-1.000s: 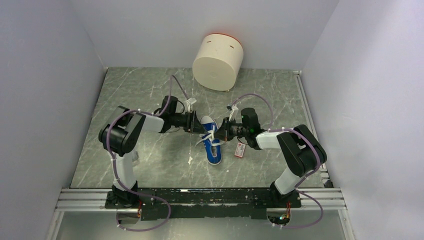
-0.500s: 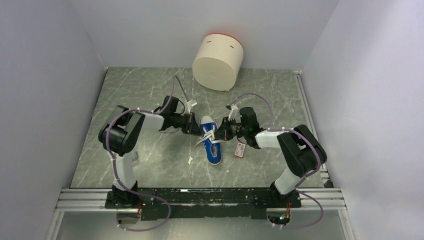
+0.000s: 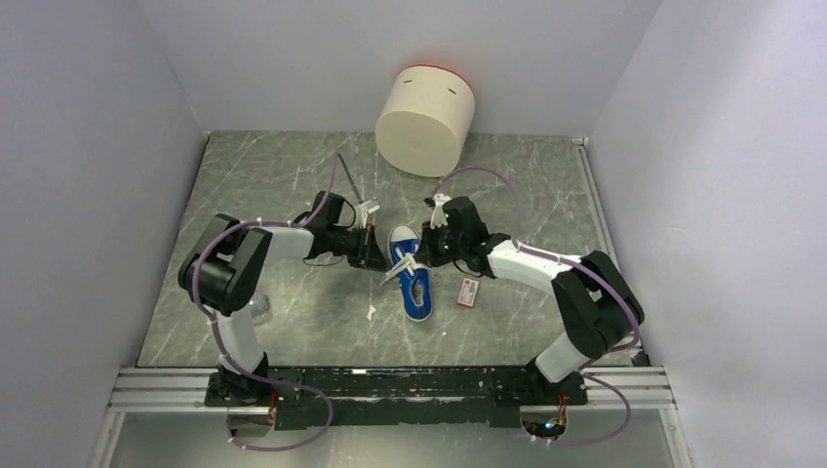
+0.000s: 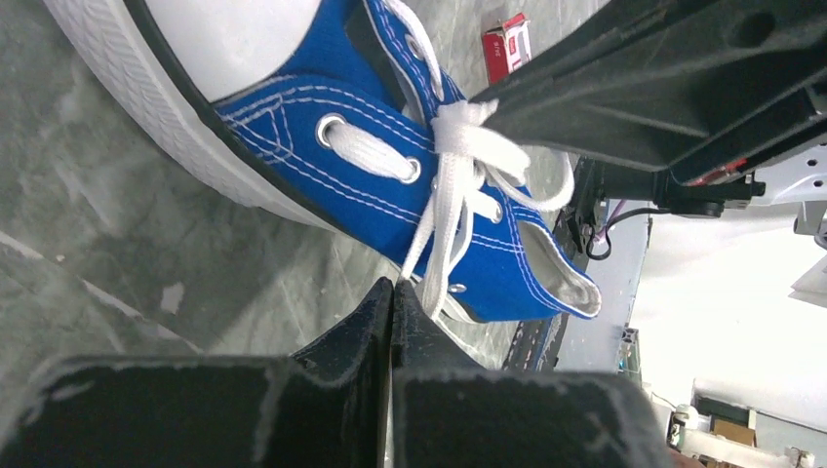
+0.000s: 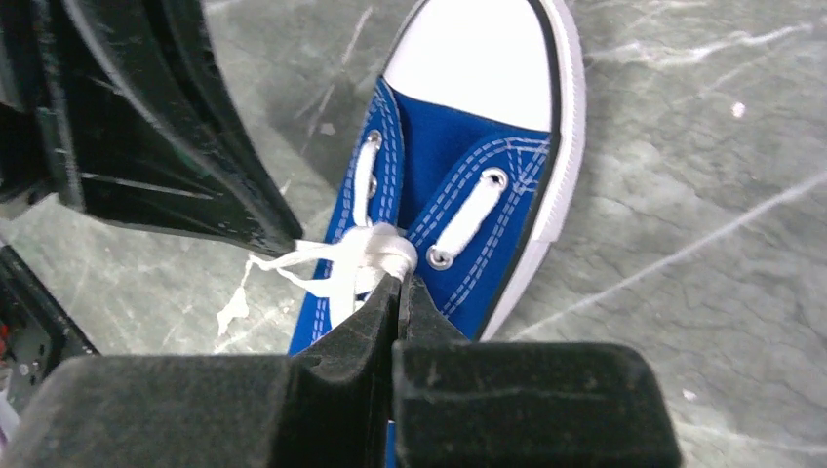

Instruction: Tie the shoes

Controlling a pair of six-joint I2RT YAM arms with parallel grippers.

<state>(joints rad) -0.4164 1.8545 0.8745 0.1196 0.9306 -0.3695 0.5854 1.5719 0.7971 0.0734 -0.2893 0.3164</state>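
Observation:
The blue sneaker [image 3: 414, 283] lies on the table between my two grippers, white toe cap pointing away from the arm bases. Its white laces [image 3: 402, 268] cross in a knot over the tongue. My left gripper [image 3: 375, 253] is at the shoe's left side, shut on a lace strand [image 4: 439, 205] that runs from the knot down to its tips [image 4: 392, 288]. My right gripper [image 3: 427, 249] is at the shoe's right side, shut on the lace right at the knot [image 5: 375, 249], tips [image 5: 400, 281] against the tongue. The shoe also shows in both wrist views [image 4: 322, 166] [image 5: 468, 146].
A small red-and-white packet [image 3: 469, 291] lies just right of the shoe. A large cream cylinder [image 3: 425, 119] stands at the back of the table. Grey walls close in the left, right and back sides. A small white scrap [image 3: 371, 313] lies near the shoe's left.
My right gripper has turned with its tips almost in place, in over the shoe's laces. My left gripper has shifted slightly nearer, and its elbow has swung left. The shoe stays put.

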